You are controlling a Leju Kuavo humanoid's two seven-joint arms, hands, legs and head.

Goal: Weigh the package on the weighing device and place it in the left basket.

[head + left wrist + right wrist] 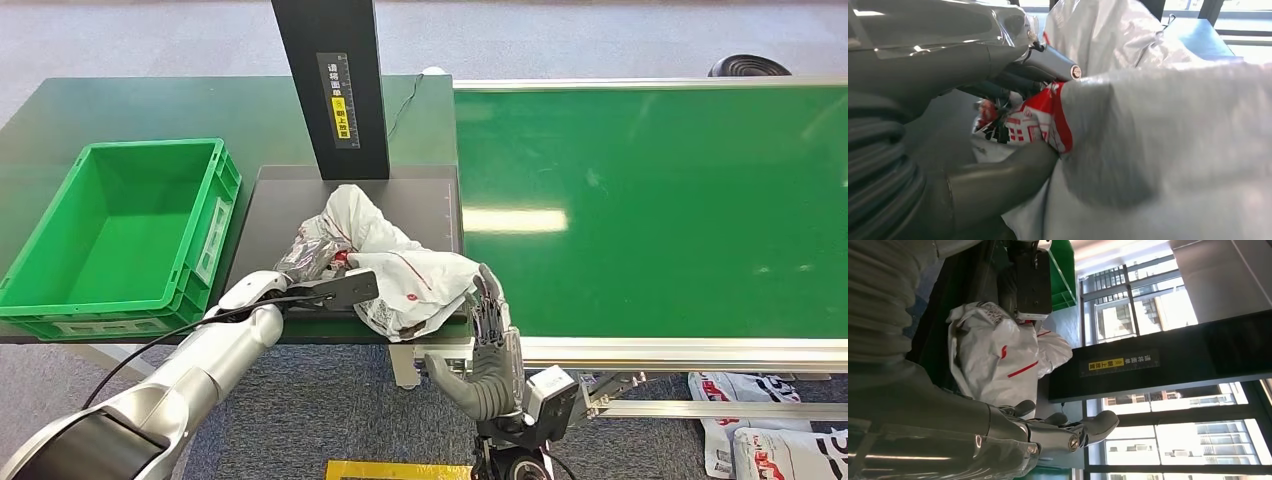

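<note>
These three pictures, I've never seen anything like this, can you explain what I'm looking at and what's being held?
This is a humanoid robot with two silver arms. The wide picture is from its head, looking down; the other two come from cameras at its wrists and are turned. A crumpled white package with red print lies on the dark weighing plate below a black post. The left hand is on the package, and the left wrist view shows its thumb and fingers closing on the plastic. The right hand is open beside the package, holding nothing. A green basket stands on the left, a green conveyor belt on the right.
</note>
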